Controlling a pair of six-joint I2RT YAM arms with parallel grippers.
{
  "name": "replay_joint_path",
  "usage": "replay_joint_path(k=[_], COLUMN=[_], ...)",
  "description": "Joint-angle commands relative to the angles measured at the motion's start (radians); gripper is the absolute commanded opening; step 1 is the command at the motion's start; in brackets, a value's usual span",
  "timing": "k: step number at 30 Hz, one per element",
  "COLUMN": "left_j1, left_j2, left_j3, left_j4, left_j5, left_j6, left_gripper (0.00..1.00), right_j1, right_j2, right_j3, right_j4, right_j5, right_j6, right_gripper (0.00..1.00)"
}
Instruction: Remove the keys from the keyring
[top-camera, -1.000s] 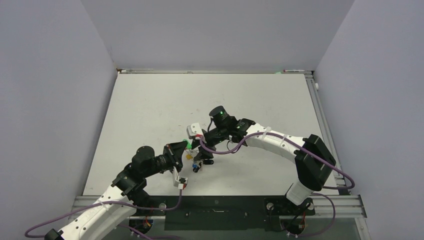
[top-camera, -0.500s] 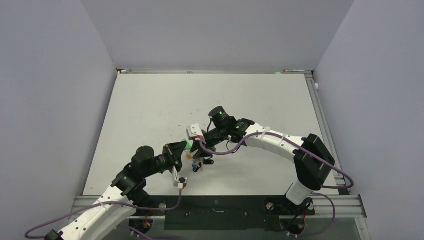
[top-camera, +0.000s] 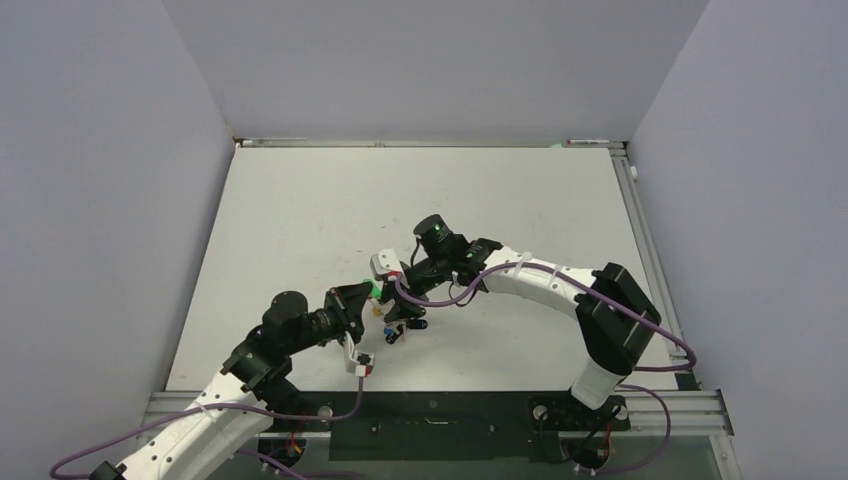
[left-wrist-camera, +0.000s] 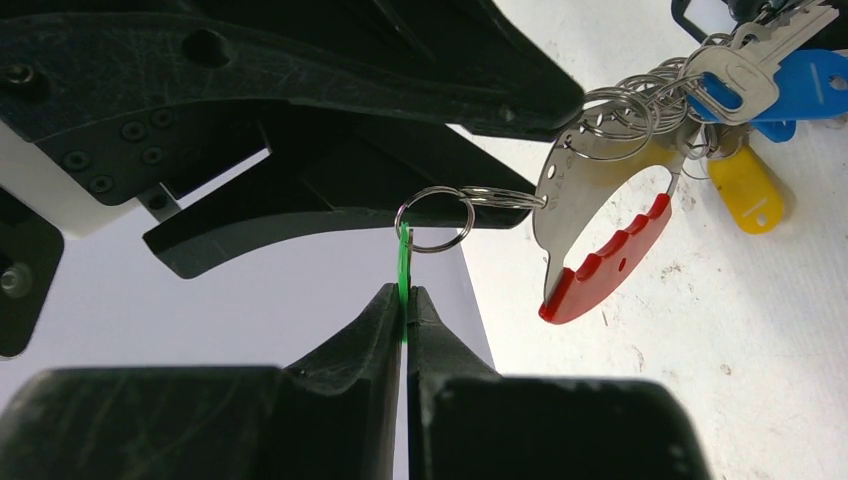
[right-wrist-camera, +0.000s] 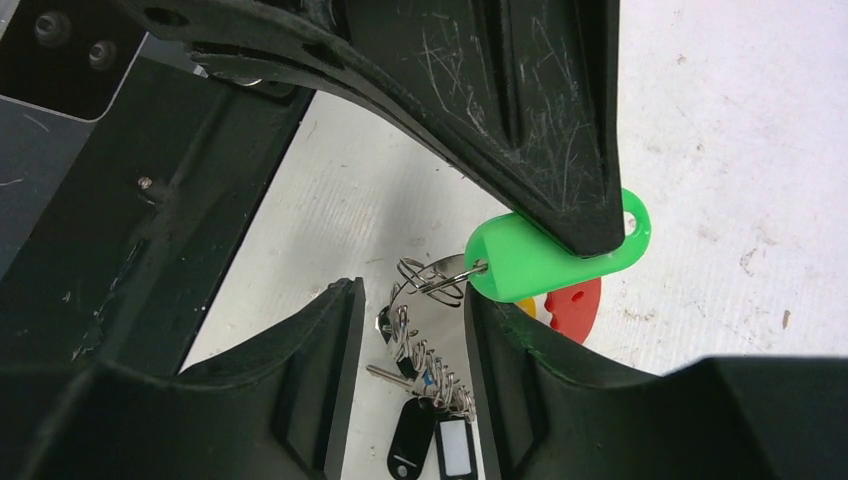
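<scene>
In the left wrist view my left gripper (left-wrist-camera: 405, 300) is shut on the green tag (left-wrist-camera: 404, 262), seen edge-on. A small split ring (left-wrist-camera: 435, 218) links the tag to the keyring (left-wrist-camera: 590, 190), a grey crescent with a red arc. Blue (left-wrist-camera: 800, 85) and yellow (left-wrist-camera: 750, 185) keys hang at its far end on the table. In the right wrist view my right gripper (right-wrist-camera: 412, 345) is open. Its fingers (right-wrist-camera: 300, 380) straddle the keyring's grey plate (right-wrist-camera: 440, 335) and rings, with a gap on the left side. The green tag (right-wrist-camera: 530, 260) sits just above, and black tags (right-wrist-camera: 410, 440) lie below.
In the top view both grippers meet near the table's front centre (top-camera: 385, 305), the left arm (top-camera: 290, 330) coming from the lower left and the right arm (top-camera: 540, 285) from the right. Purple cables (top-camera: 440, 298) loop beside the right wrist. The table's front rail (top-camera: 440, 410) is close behind.
The right arm has shifted slightly to the left, its elbow moving in. The left gripper keeps its hold on the green tag, and the keys stay where they were.
</scene>
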Motion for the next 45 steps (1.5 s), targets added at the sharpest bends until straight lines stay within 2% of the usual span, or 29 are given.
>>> replay_joint_path(k=[1,6,20,28,38,45], left_j1=[0.01,0.016,0.025,0.028,0.028,0.03], left_j2=[-0.007,-0.003,0.019,0.021,0.01,0.006], left_j3=[0.059,0.062,0.066,0.069,0.072,0.072], left_j4=[0.008,0.005,0.007,0.007,-0.006,-0.012], left_j5=[0.041,0.039,0.051,0.051,0.054,0.054], left_j6=[-0.001,-0.002,-0.003,-0.01,-0.021,-0.026], left_gripper=[0.0,0.0,0.0,0.0,0.0,0.0], right_j1=[0.007,-0.001,-0.014,-0.012,-0.012,-0.018], right_j2=[0.002,-0.003,-0.014,-0.011,-0.002,0.009], right_j3=[0.034,0.035,0.067,0.067,0.048,0.045], right_j4=[0.063,0.059,0.032,0.037,0.114,0.174], right_j5=[-0.072,-0.087,-0.118,-0.122,-0.101,-0.096], right_j6=[-0.008,-0.007,0.007,0.012,0.074,0.132], right_gripper=[0.43,0.37,0.38,0.31,0.31,0.26])
